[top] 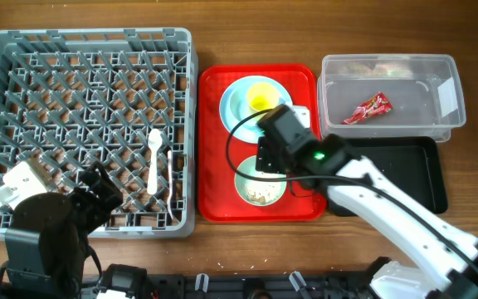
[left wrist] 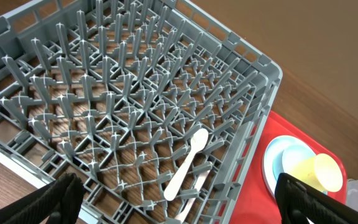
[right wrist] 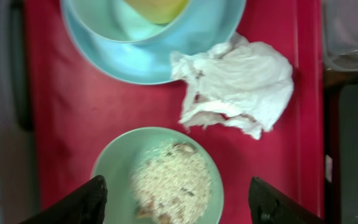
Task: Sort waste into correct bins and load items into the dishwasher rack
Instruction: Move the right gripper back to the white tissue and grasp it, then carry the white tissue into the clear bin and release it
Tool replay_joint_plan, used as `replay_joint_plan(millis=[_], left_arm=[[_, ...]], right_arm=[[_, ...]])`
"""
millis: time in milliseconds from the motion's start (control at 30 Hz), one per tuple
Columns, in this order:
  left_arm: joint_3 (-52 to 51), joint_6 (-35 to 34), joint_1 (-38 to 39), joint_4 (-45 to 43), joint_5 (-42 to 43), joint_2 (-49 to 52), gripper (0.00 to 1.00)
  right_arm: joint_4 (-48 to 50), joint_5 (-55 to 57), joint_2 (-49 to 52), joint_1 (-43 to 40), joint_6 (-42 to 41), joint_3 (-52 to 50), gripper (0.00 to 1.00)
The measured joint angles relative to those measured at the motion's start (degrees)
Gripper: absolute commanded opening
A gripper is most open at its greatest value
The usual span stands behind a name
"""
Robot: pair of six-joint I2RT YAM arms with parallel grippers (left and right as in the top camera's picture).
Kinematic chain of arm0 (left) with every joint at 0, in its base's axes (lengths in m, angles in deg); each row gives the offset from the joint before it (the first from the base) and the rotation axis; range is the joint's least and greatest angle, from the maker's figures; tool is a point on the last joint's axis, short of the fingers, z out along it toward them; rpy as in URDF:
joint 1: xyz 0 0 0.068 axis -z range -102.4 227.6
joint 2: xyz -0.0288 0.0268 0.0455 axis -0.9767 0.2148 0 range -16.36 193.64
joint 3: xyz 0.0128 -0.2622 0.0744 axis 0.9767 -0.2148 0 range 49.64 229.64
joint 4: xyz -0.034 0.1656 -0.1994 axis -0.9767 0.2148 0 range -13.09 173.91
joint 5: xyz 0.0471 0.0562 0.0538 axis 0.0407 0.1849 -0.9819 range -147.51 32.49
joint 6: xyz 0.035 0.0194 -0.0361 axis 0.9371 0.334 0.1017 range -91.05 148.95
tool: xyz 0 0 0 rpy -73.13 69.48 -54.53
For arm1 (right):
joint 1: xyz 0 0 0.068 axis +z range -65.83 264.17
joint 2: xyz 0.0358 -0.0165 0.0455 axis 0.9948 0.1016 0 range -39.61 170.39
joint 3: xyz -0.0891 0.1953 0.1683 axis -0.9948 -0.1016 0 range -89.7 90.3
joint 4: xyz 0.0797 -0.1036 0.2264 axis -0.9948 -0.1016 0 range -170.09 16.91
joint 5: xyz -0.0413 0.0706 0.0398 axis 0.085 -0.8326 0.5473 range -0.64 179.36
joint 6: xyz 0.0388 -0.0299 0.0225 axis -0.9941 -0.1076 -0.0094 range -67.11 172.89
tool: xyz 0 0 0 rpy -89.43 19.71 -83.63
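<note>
Dishwasher rack (top: 90, 124) fills the table's left side, spoon (top: 153, 154) lying near its right edge. Red tray (top: 214, 166) at table centre. Clear tub (top: 388, 58) at far-right corner, red-printed wrapper (top: 370, 108) inside; black tray (top: 413, 178) just nearside of it. Plate (top: 232, 108) with yellow cup (top: 261, 98) on red tray's far half, bowl (right wrist: 110, 168) of rice scraps (right wrist: 166, 174) on near half. Right gripper (right wrist: 177, 181) hovers over bowl, fingers wide apart, empty. Crumpled white paper (right wrist: 238, 84) at tray's right edge lies far-right of it, tub side; right arm nearer, likely picks. Left gripper (left wrist: 176, 178) also apart, over rack's near edge.
</note>
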Motion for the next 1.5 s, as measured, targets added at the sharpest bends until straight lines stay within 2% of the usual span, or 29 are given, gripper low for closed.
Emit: replay_joint_plan(millis=[233,533,667,833,967,1000,1033,1133,1267,1367,1500], left_arm=[[0.0,0.0,0.0,0.0,0.0,0.0,1.00],[0.0,0.0,0.0,0.0,0.0,0.0,1.00],[0.0,0.0,0.0,0.0,0.0,0.0,1.00],[0.0,0.0,0.0,0.0,0.0,0.0,1.00],[0.0,0.0,0.0,0.0,0.0,0.0,1.00],[0.0,0.0,0.0,0.0,0.0,0.0,1.00],[0.0,0.0,0.0,0.0,0.0,0.0,1.00],[0.0,0.0,0.0,0.0,0.0,0.0,1.00],[0.0,0.0,0.0,0.0,0.0,0.0,1.00],[0.0,0.0,0.0,0.0,0.0,0.0,1.00],[0.0,0.0,0.0,0.0,0.0,0.0,1.00]], right_arm=[[2.0,11.6,9.3,0.3,-2.6,0.0,0.77],[5.0,13.2,20.7,-2.8,-4.0,0.0,0.77],[6.6,12.2,22.1,-4.0,-3.9,0.0,0.76],[7.9,11.2,22.1,-3.9,-3.6,0.0,0.60],[10.5,9.6,22.1,-3.9,-3.6,-0.6,0.30],[10.5,9.5,22.1,-3.9,-3.7,-0.8,0.19],[10.7,9.2,22.1,-3.9,-3.5,-1.2,0.05],[9.9,8.9,22.1,-3.9,-3.5,-1.4,0.04],[2.9,8.2,18.4,-4.0,-2.6,-1.3,0.04],[2.6,9.5,4.4,-4.0,1.0,0.3,0.04],[2.8,17.4,-10.9,-6.1,2.6,2.5,0.04]])
